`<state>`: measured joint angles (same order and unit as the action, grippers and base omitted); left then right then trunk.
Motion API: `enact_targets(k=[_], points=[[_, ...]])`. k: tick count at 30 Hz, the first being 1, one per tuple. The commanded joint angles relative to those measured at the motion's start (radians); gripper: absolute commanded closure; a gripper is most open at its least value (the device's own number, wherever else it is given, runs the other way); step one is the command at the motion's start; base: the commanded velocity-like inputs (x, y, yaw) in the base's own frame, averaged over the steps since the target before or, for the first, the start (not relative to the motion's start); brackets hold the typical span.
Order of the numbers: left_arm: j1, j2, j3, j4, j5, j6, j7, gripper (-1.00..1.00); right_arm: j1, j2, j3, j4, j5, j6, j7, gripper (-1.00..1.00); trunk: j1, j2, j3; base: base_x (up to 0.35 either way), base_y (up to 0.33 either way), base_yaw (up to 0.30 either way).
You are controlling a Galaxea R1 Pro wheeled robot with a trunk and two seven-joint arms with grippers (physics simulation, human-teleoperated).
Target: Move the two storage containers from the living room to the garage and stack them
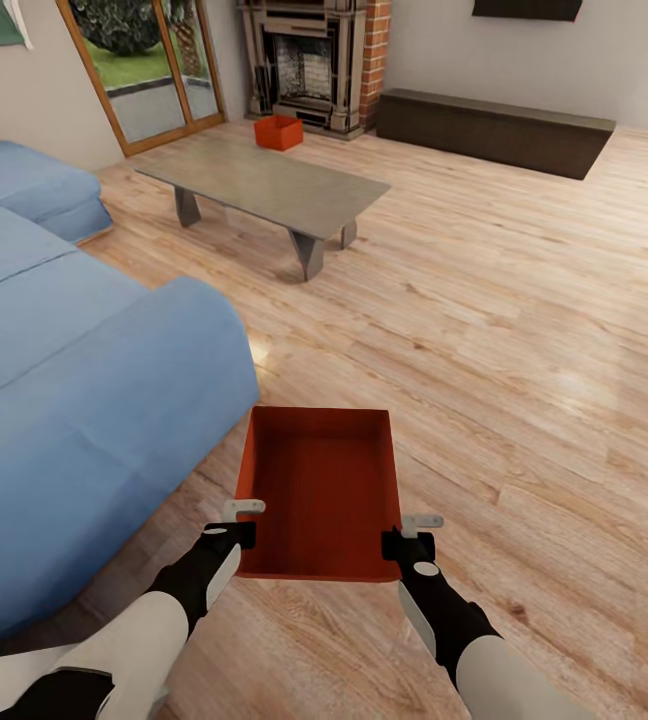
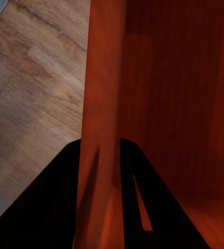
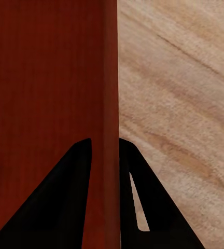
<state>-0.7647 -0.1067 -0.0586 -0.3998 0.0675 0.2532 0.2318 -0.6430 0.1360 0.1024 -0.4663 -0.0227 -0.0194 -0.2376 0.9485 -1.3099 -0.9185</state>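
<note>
Held low in front of the trunk: one bin (image 1: pixel 326 492), open top up, level, over the wood floor (image 1: pixel 524 330) just beside the sofa (image 1: pixel 74 400); gripped from both long sides at once, probably because a single pinch on one thin wall would let it tip. Left gripper (image 1: pixel 241 520) clamped on the left wall near the near corner, one finger inside, one outside, the wall running up between them in the left wrist view (image 2: pixel 99 171); right gripper (image 1: pixel 411 532) closed the same way on the right wall, seen edge-on in the right wrist view (image 3: pixel 106 171). Matched heights on both sides, so no tilt and no twist in the walls.

Second bin (image 1: pixel 278 132) well apart, on the floor past the table (image 1: pixel 264 180), just before the fireplace (image 1: pixel 309 65); untouched, left for a later trip by the look of it.

Still in the living room, so early in the task: carrying stage, nothing yet in the garage. Worth minding on the way: sofa corner close on the left, and any unequal arm motion likely to pull a wall out of a grip.
</note>
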Motion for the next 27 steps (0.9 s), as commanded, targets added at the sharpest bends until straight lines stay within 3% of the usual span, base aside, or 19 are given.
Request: enact_targets(k=[1,6,11,12,17,27], points=[[0.001,0.005,-0.004,-0.001,-0.005,0.008,0.086,1.0,-0.001,0.0,-0.008,-0.005,0.009,-0.007,-0.007,1.0,-0.004,0.007,0.003,0.0,0.0,0.0],[0.001,0.005,-0.003,-0.001,-0.005,0.009,0.087,1.0,-0.001,0.0,-0.007,-0.005,0.009,-0.01,-0.01,1.0,-0.023,0.042,0.018,0.0,0.0,0.0],[0.001,0.005,-0.003,-0.001,-0.005,0.009,0.088,1.0,-0.001,0.0,-0.007,-0.005,0.01,-0.009,-0.01,1.0,-0.023,0.042,0.018,0.0,0.0,0.0],[0.001,0.005,0.0,-0.001,-0.001,0.008,0.01,1.0,-0.001,0.004,0.002,-0.001,0.002,-0.006,-0.009,1.0,-0.023,0.042,0.018,0.0,0.0,0.0],[0.001,0.007,-0.024,-0.003,0.032,0.002,0.015,1.0,-0.001,0.003,0.013,-0.003,-0.007,-0.01,-0.012,1.0,-0.023,0.042,0.018,0.0,0.0,0.0],[0.001,-0.004,0.047,-0.005,-0.055,0.001,-0.009,1.0,-0.001,-0.01,0.037,-0.007,-0.036,-0.013,-0.01,1.0,-0.023,0.042,0.018,0.0,0.0,0.0]])
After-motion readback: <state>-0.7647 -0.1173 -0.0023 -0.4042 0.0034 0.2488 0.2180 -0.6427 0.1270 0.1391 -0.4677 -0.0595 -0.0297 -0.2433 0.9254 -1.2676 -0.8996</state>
